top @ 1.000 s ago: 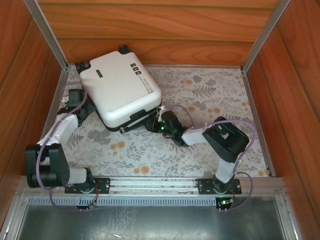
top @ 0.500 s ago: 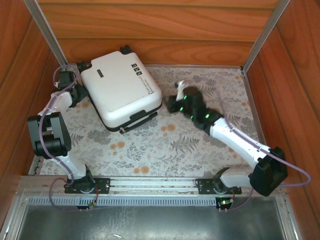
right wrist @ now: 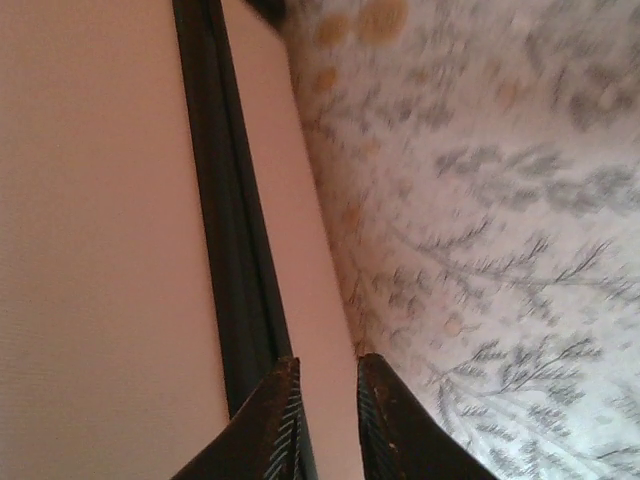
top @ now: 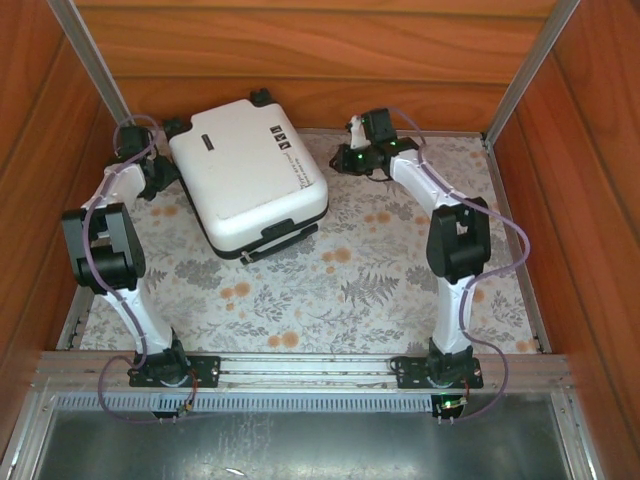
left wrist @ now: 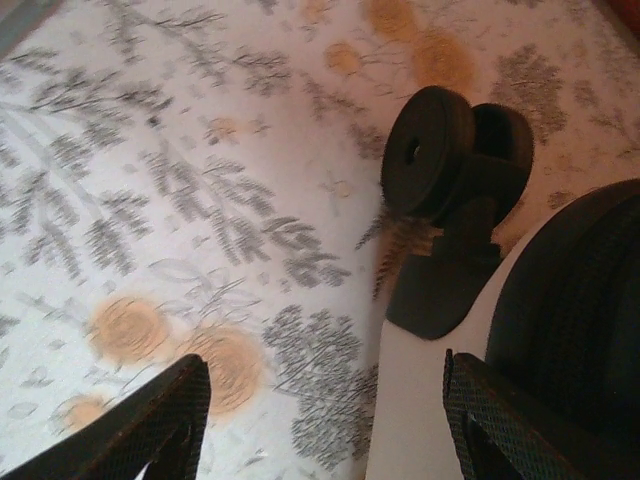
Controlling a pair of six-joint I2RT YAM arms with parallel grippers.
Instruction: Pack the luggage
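**Luggage lying shut at the far left, 1 arm on each side**

On the left, the wooden side wall [top: 45, 130] is crowding my left gripper [left wrist: 322, 375], leaving little room to swing. Its fingers [left wrist: 150, 425] are standing well apart and holding nothing, with a black wheel [left wrist: 430, 150] just ahead of them.

The luggage [top: 250, 175] is lying closed and flat, angled, close to the back wall [top: 300, 60].

On its right side, my right gripper [right wrist: 322, 370] is sitting close beside the white shell. Its fingers are showing only a thin gap, and I cannot tell whether they are pinching anything.

Further right, the floral cloth [top: 400, 280] is lying bare out to the right wall [top: 600, 150].
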